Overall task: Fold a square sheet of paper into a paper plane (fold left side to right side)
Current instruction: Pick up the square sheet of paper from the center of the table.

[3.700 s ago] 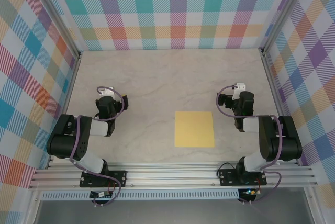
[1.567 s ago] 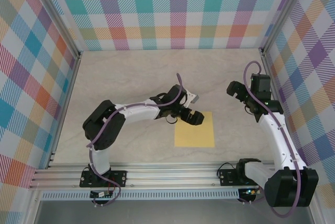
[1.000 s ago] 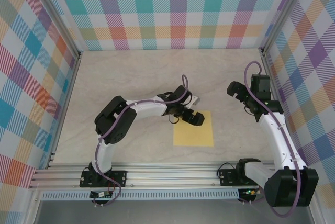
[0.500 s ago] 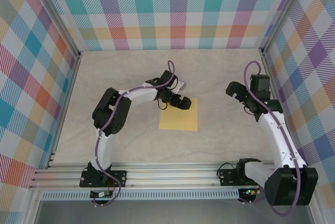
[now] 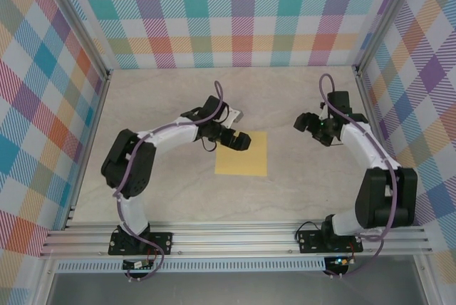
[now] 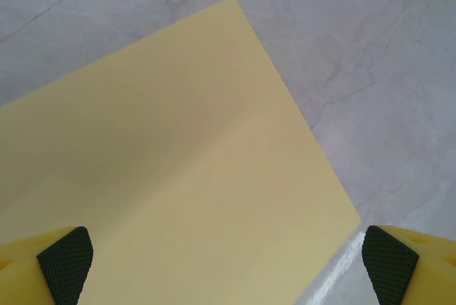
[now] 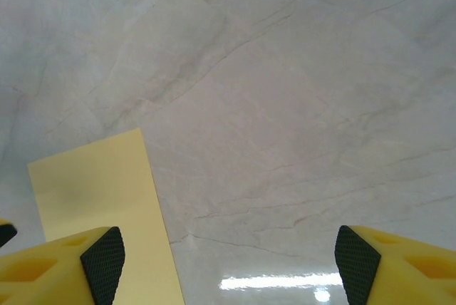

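Pale grey marbled surface: bounded by plaid-patterned walls, carrying one item.

Thin, flat, plain yellow square sheet of paper: lies flat on the surface and unfolded. The middle of its far edge sits under the left end effector, and the rest of the sheet extends from there towards the arm bases. It lies well apart from the right end effector, to that end effector's left and nearer the bases.

Left end effector: released, jaws spread wide. In the left wrist view the black textured pads stand either side of the sheet, with nothing gripped. There is no contact with the paper.

Right end effector: released, jaws apart over bare surface, holding nothing. An edge of the sheet lies beside its left pad
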`<action>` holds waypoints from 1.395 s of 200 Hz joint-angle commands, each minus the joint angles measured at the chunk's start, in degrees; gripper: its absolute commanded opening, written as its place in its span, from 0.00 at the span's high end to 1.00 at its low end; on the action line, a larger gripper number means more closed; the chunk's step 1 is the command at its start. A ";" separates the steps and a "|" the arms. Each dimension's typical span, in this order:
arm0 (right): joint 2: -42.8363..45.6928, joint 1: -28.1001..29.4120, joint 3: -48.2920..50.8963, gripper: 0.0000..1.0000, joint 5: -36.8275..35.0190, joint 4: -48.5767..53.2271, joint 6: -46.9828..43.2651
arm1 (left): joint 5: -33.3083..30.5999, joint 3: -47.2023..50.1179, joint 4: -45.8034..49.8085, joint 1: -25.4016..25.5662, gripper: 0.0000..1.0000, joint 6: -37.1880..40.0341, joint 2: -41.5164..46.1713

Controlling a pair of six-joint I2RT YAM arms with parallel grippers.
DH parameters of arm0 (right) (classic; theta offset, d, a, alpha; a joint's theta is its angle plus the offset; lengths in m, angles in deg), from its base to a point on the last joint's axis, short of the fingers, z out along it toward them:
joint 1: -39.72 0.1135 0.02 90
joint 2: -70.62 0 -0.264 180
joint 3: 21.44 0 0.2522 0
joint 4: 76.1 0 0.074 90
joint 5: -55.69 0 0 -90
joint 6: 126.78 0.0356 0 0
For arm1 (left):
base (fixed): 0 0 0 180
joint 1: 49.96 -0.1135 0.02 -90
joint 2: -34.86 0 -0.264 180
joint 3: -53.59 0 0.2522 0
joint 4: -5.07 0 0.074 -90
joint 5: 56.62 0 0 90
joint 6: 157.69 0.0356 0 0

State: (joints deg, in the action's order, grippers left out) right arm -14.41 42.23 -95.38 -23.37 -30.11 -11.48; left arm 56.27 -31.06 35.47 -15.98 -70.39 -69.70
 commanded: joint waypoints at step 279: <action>-30.90 30.14 -21.82 0.17 3.15 12.07 -8.67 | -5.21 18.55 -10.94 6.28 0.00 -12.06 3.74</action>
State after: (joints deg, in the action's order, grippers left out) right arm -45.17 69.72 -117.02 -28.05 -23.03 -20.00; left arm 51.92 -12.40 24.22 -10.36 -82.72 -63.84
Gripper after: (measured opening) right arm 0.857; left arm 0.997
